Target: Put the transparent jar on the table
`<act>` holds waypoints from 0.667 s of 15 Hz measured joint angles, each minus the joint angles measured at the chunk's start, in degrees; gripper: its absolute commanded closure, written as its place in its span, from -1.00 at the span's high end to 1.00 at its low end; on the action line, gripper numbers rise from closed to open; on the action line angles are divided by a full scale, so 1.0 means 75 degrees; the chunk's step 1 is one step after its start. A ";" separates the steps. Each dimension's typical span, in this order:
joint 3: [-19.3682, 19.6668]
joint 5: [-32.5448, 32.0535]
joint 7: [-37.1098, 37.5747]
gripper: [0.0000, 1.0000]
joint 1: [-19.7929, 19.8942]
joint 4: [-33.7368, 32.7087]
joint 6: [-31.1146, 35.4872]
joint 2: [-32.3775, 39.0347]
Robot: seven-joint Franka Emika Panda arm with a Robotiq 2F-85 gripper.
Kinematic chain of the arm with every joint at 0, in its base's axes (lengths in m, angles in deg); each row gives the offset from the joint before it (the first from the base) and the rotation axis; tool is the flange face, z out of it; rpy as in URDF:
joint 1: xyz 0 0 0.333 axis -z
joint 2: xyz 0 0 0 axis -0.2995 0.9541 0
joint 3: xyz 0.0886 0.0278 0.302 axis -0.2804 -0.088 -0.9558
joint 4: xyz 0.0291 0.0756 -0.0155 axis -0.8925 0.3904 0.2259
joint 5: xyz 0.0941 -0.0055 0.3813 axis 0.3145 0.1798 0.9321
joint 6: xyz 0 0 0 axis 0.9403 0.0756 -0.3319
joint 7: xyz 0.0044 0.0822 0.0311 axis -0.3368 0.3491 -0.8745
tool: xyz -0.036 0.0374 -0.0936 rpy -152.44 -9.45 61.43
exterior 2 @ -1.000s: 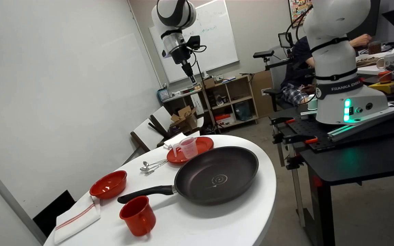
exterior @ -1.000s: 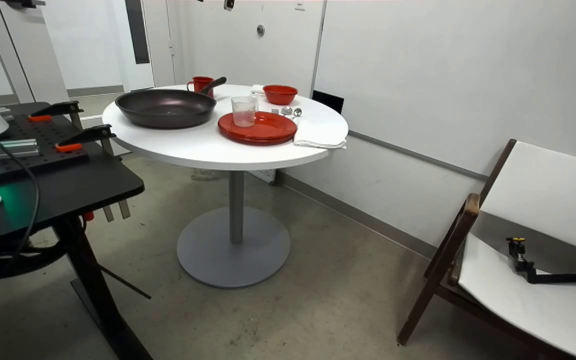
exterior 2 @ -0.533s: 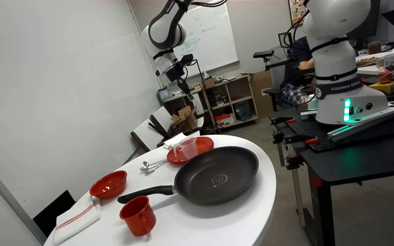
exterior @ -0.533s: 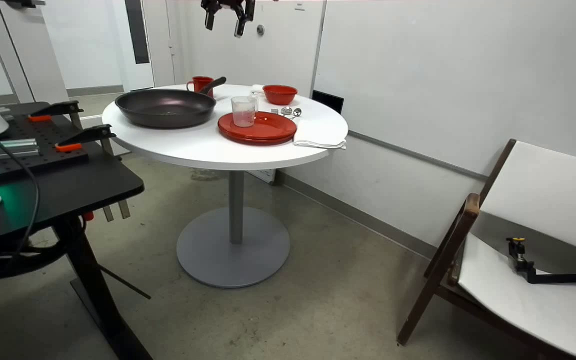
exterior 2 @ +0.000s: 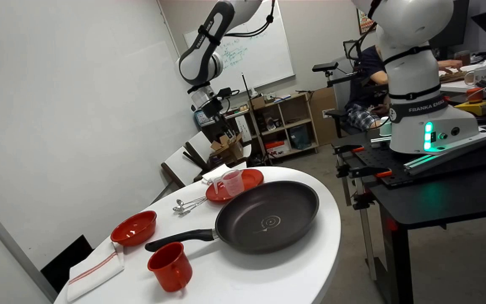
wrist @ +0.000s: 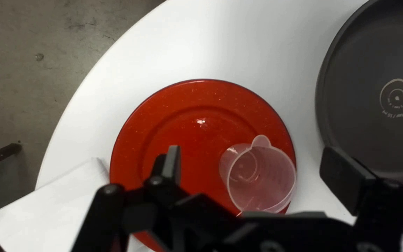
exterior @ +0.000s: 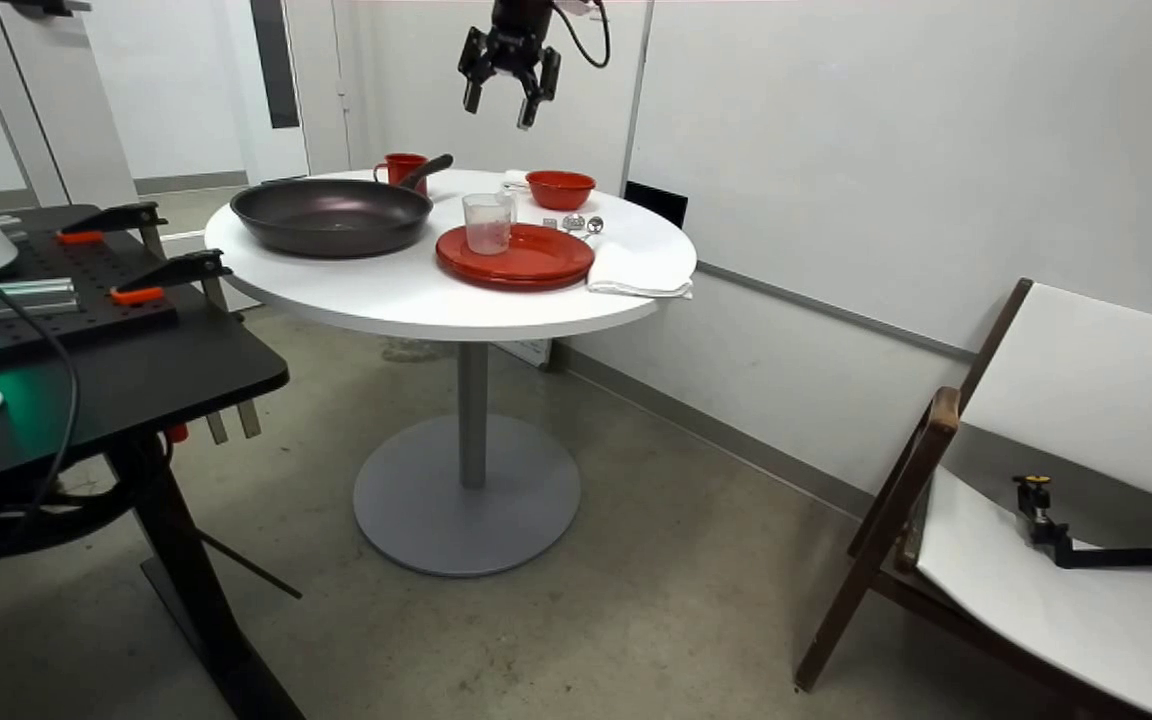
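Gripper point(exterior: 498, 110): fingers point(wrist: 172, 164) spread wide apart, holding nothing, well above the table point(exterior: 386, 300); likely lining up for the pick.
Transparent jar point(wrist: 257, 178): upright on the red plate point(wrist: 173, 96), toward three o'clock of its centre in the wrist view; no readable figures on its wall.
Fingers: best lowered straight at the jar's nine and three o'clock, then drawn in gently, since the wall looks thin.
Frying pan point(wrist: 369, 143): near, at two o'clock; the finger on that side should miss its rim. Its ring mark point(wrist: 397, 98) bears lettering too small to read surely.
Table: after a straight lift, the white top at twelve o'clock beyond the plate would suit the set-down.
Robot base point(exterior 2: 420, 137): at three o'clock in an exterior view, reads "FRANKA EMIK", its end round the curve; the arm link point(exterior 2: 204, 48) shows the name too.
White mug point(exterior 2: 484, 76): seems to read "Mila".
Whiteboard point(exterior 2: 266, 55): green writing, illegible.
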 measured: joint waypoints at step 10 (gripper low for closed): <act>-0.0517 0.0226 -0.0003 1.00 0.0442 -0.2841 -0.0978 0.2329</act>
